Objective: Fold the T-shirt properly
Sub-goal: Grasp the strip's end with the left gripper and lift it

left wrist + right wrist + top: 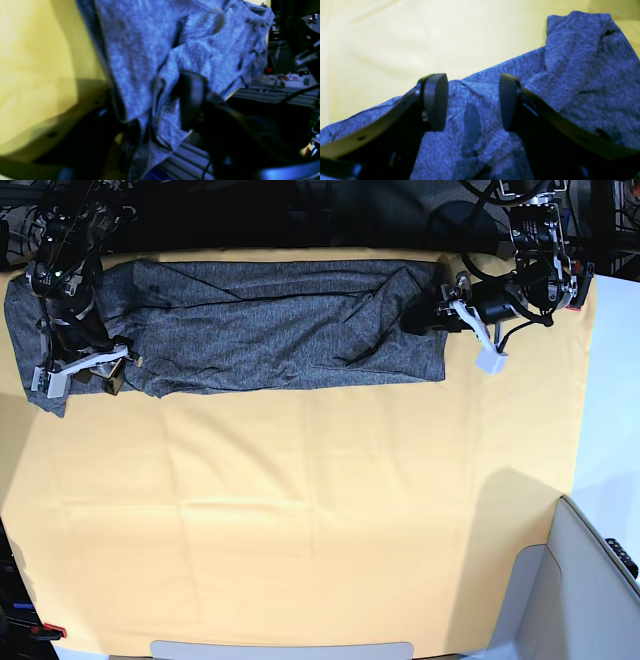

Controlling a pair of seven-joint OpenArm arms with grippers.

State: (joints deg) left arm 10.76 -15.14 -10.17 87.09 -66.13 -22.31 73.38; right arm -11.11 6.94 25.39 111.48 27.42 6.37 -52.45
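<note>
The T-shirt (270, 325) is charcoal grey and lies as a long folded band along the far side of the yellow table cloth (300, 510). My left gripper (428, 315) is at its right end. In the left wrist view, bunched T-shirt (150, 45) cloth fills the left gripper (155, 105). One dark finger (192, 100) shows; the other is under the cloth, and the jaws are part open and closing. My right gripper (110, 375) is at the shirt's left end. In the right wrist view the right gripper (473, 102) is open just above the T-shirt (582, 75), with nothing pinched.
A grey and white panel (590, 580) stands at the near right corner. A white strip (280, 650) lies along the table's front edge. Aluminium rails and cables (262, 93) sit just past the table edge behind the left gripper.
</note>
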